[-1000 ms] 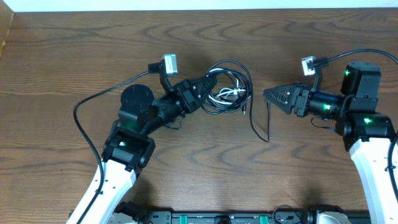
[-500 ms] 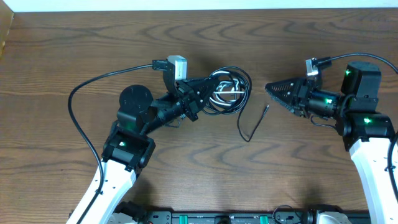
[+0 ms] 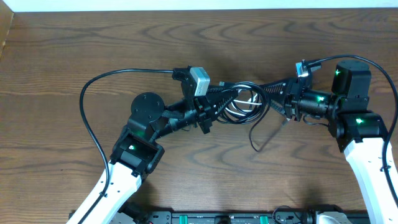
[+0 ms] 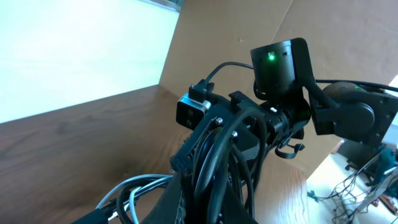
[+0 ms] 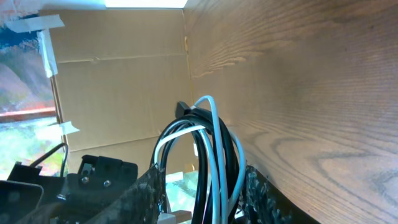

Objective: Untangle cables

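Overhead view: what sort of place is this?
Probably a robotics lab test bench: a left arm and right arm at a wooden table, cardboard screens around it, and a cluttered white bench alongside.

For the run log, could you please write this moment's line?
left gripper: shut on cable bundle | right gripper: straddles bundle, grip unclear

Looks like a robotics lab: a wood-grain table is boxed in by taped cardboard panels, with the left arm and right arm over it. Off to the side is a pale bench strewn with loose wires.
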### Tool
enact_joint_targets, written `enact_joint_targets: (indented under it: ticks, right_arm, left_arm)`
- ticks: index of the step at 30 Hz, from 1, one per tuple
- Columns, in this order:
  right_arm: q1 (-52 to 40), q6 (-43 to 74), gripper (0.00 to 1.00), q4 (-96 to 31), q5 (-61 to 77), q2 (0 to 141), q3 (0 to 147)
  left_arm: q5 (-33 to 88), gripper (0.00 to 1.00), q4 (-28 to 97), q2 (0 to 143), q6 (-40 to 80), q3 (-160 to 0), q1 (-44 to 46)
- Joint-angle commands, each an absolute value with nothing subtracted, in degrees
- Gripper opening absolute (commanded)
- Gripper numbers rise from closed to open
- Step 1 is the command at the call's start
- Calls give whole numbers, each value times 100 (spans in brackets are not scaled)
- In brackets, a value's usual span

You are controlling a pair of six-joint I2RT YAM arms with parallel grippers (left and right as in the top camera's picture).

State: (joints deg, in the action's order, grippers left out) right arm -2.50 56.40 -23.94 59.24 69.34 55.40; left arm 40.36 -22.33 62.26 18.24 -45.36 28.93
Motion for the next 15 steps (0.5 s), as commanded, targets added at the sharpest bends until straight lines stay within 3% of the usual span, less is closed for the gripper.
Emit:
enact_joint_targets:
  ticks: [1,5,7,15]
  right_arm:
    - [-279,5743,32,-2377,5900,6912,5581]
    - [-279,5741,15,-2377,5902,6912,5581]
    - [-279,5741,1,-2377,5902,6912,5581]
    - [-279,5693,1,-2375,5876,6912,5581]
  left_arm:
    - [4075,7,-2305,6173,1610,-4652,2891]
    - [4073,7,-2300,6176,1610,-4652,2897]
    - [4073,8,-2300,6176,1610,-4652,2897]
    - [4075,8,-2281,6252,1614,-4648,2897]
